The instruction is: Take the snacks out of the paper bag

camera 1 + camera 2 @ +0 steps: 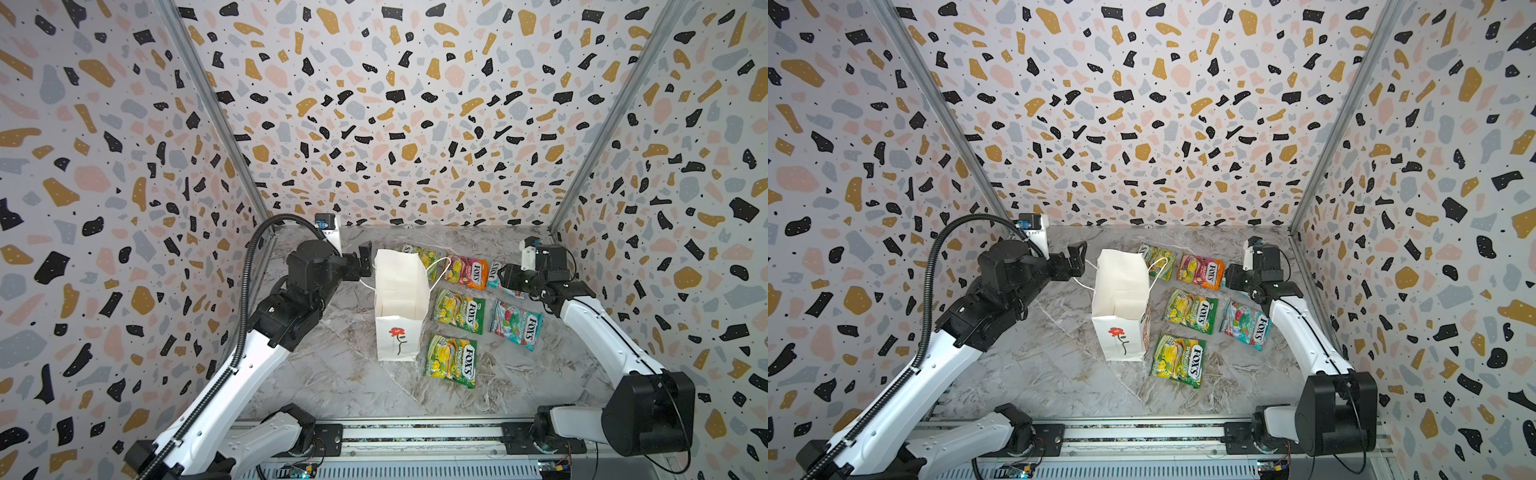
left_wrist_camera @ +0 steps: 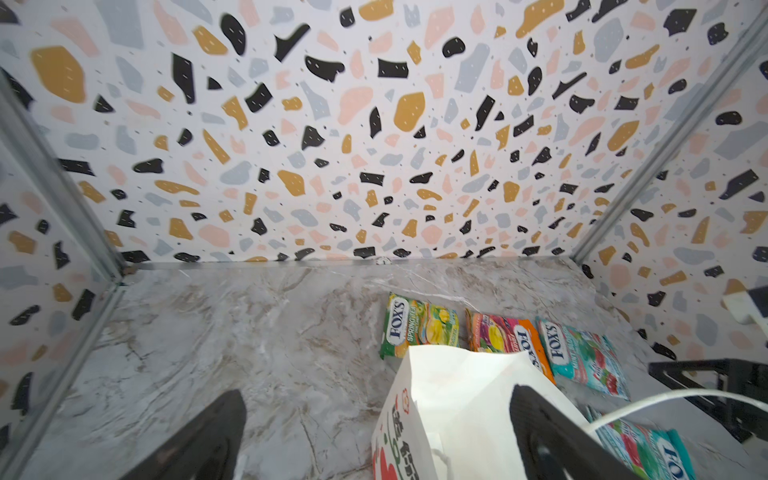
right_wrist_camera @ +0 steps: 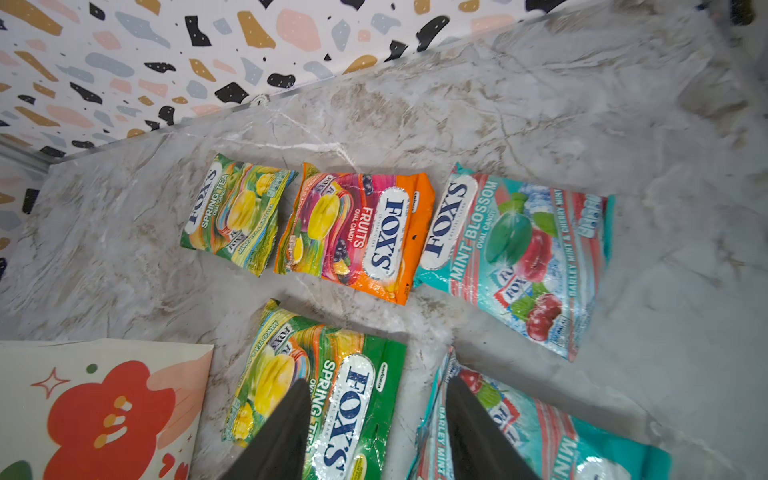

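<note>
- Six snacks [image 1: 1190, 311] lie flat on the counter [image 1: 332, 374], all right of the paper bag [image 1: 401, 299]; neither tool grips one.
- Far row, left to right:
  - far green pkt [image 1: 419, 254], half hidden behind the bag's top in both top views
  - orange-pink pkt [image 1: 466, 272]
  - far teal pkt [image 3: 515, 257], mostly covered by the right tool [image 1: 503, 277] in both top views, seen whole in the right wrist view
- Mid row: mid green pkt [image 1: 459, 311] sits just right of the bag. Near teal pkt [image 1: 516, 326] is right of that, w/ a narrow strip of counter btwn.
- Near green pkt [image 1: 451, 360] lies alone, nearest the front, just beside the bag's base.
- Bag stands upright at approx counter centre, mouth up, red flower on its near face. Of the cord handles [image 2: 665, 395], one droops to the left and one loops right across the far green pkt.
- Left tool [image 1: 365, 262]: jaws spread wide, gripping nothing. It sits just left of the bag's far top edge, by the left cord; can't tell if it touches the paper. In the left wrist view one finger [image 2: 540, 432] overlaps the bag's top.
- Right tool: jaws partly apart, empty, hanging above the far teal pkt. In the right wrist view bare counter shows btwn its fingers [image 3: 286, 428], w/ mid green pkt one side and near teal pkt the other.
</note>
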